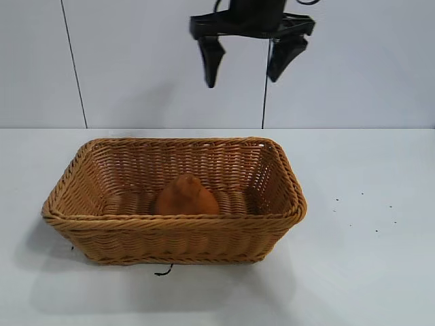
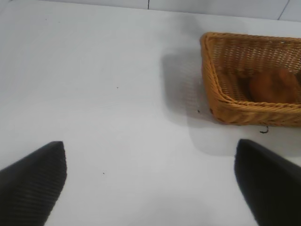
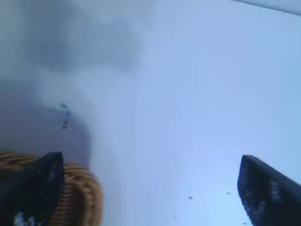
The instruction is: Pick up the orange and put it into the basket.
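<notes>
The orange (image 1: pixel 185 197) lies inside the tan wicker basket (image 1: pixel 170 217) in the middle of the white table, resting on the basket's floor. My right gripper (image 1: pixel 242 81) hangs open and empty high above the basket's far rim. In the right wrist view the gripper (image 3: pixel 150 157) is wide open over bare table, with a corner of the basket (image 3: pixel 84 193) beside one finger. My left gripper (image 2: pixel 149 143) is open and empty over bare table, well away from the basket (image 2: pixel 209 70), where the orange (image 2: pixel 273 87) shows inside. The left arm is out of the exterior view.
Small dark specks (image 1: pixel 360 210) dot the table to the right of the basket. A short dark thread (image 1: pixel 163 272) lies at the basket's front foot. A pale panelled wall (image 1: pixel 136 61) stands behind the table.
</notes>
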